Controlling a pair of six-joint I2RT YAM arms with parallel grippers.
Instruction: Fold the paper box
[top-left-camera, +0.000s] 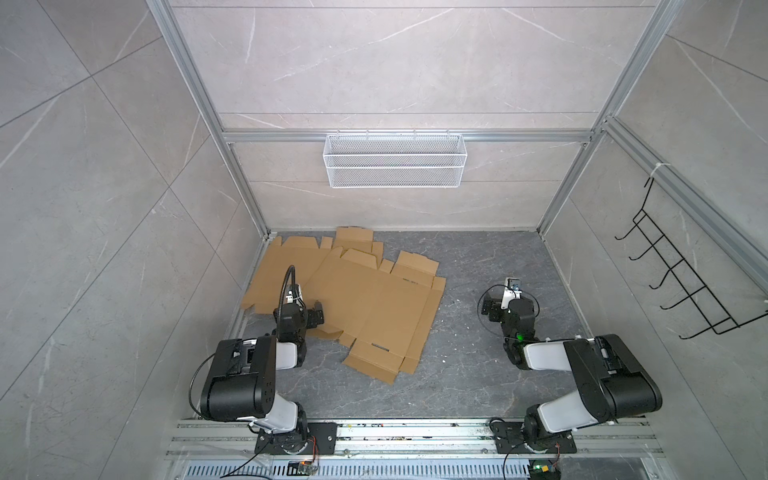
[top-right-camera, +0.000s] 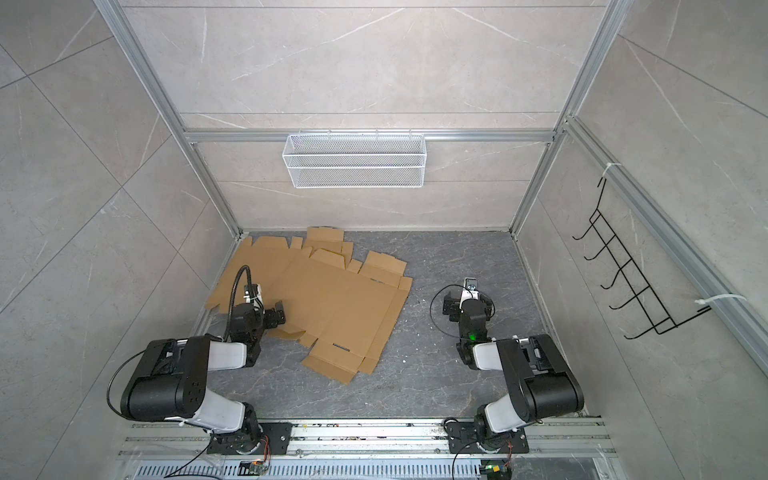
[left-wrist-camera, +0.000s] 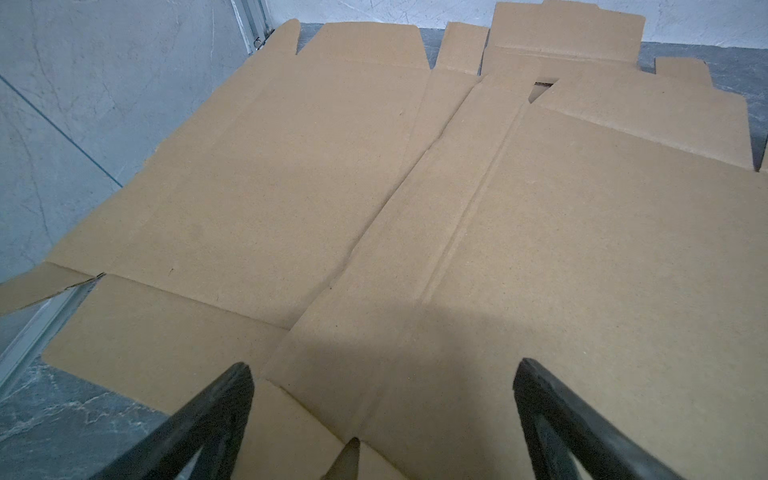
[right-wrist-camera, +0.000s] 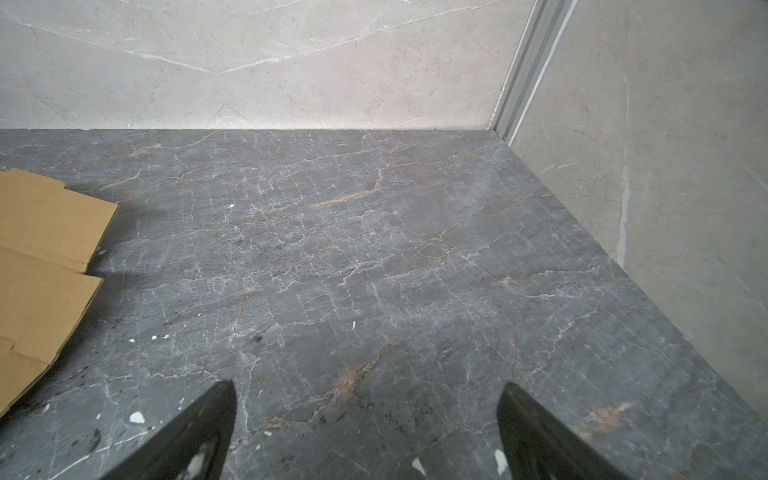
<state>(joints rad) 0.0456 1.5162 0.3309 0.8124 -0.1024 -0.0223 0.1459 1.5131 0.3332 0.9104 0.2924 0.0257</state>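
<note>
Below the white wire-mesh basket (top-left-camera: 395, 166), which is hanging from an aluminium rail (top-left-camera: 270, 136) on the back wall, a dark grey veined stone counter (top-left-camera: 478, 374) is stretching toward the camera. Pale grey marbled wall panels (top-left-camera: 104, 208) are closing it in on three sides. One basket is showing, and one black wire hook rack (top-left-camera: 681, 282) is hanging on the side wall to the basket's right.

Flat brown cardboard box blanks (top-left-camera: 374, 299) are lying unfolded on the counter, below the basket and to its left, overlapping one another. At least two sheets are showing, and the edge of what may be a third is peeking out nearest the basket; I cannot tell the exact count.

Two black-and-white robot arms are reaching in from the edge farthest from the basket. The left hand (left-wrist-camera: 382, 370) is hovering over the near left part of the cardboard with its fingers (left-wrist-camera: 232, 386) spread wide, grasping nothing. The right hand (right-wrist-camera: 365, 388) is hanging over bare counter, below and right of the basket, well apart from the cardboard, likewise released and empty.
</note>
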